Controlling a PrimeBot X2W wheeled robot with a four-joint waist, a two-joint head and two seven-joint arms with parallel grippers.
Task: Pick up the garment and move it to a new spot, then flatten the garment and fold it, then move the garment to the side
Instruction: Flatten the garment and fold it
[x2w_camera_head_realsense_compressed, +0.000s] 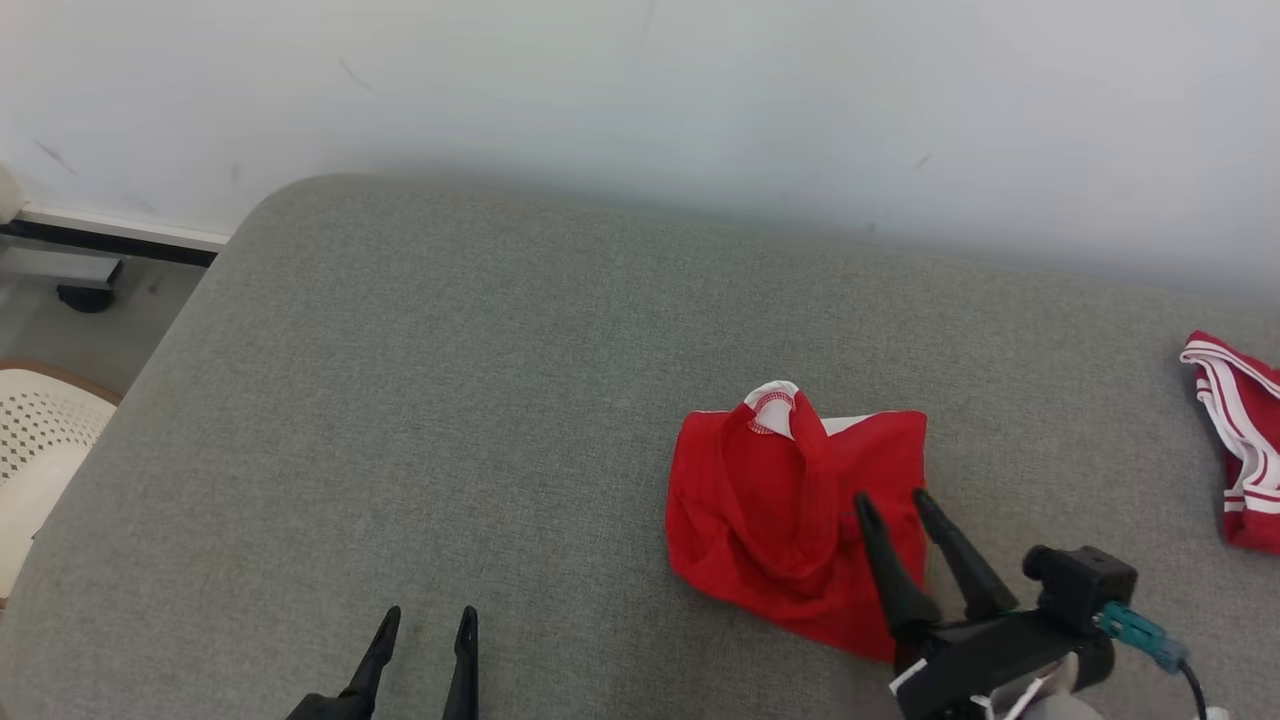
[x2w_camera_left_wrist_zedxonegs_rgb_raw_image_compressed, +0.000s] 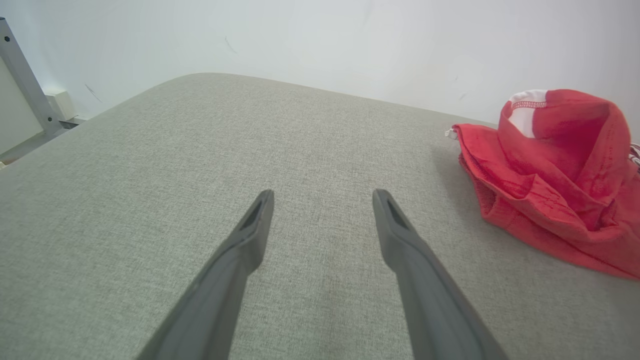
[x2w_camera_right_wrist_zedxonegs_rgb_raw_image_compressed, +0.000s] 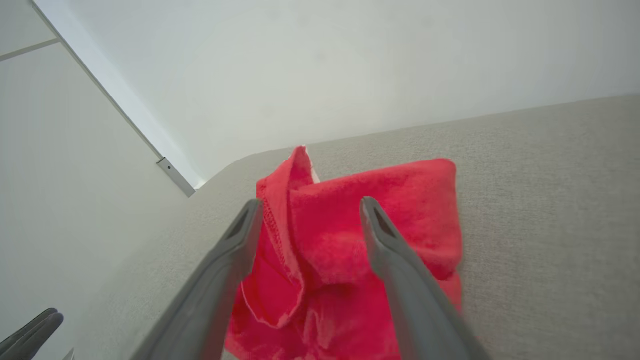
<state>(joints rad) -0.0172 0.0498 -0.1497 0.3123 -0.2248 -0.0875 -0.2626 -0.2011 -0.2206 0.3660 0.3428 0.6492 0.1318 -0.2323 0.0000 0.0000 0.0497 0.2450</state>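
A crumpled red garment (x2w_camera_head_realsense_compressed: 780, 500) with a white neck trim lies on the grey cushioned surface (x2w_camera_head_realsense_compressed: 450, 400), right of centre. My right gripper (x2w_camera_head_realsense_compressed: 893, 498) hovers over its near right part, open, fingers apart above the cloth with nothing held. In the right wrist view the garment (x2w_camera_right_wrist_zedxonegs_rgb_raw_image_compressed: 340, 235) lies between and beyond the fingertips (x2w_camera_right_wrist_zedxonegs_rgb_raw_image_compressed: 250, 210). My left gripper (x2w_camera_head_realsense_compressed: 428, 618) is open at the bottom edge, well left of the garment, over bare fabric. The left wrist view shows the garment (x2w_camera_left_wrist_zedxonegs_rgb_raw_image_compressed: 555, 180) at the right, apart from the open gripper (x2w_camera_left_wrist_zedxonegs_rgb_raw_image_compressed: 322, 200).
A second red piece with white stripes (x2w_camera_head_realsense_compressed: 1240, 440) lies at the right edge of the surface. A pale wall (x2w_camera_head_realsense_compressed: 640, 100) runs along the back. Off the left edge stands a white perforated chair (x2w_camera_head_realsense_compressed: 40, 450). Bare grey surface stretches across the left and centre.
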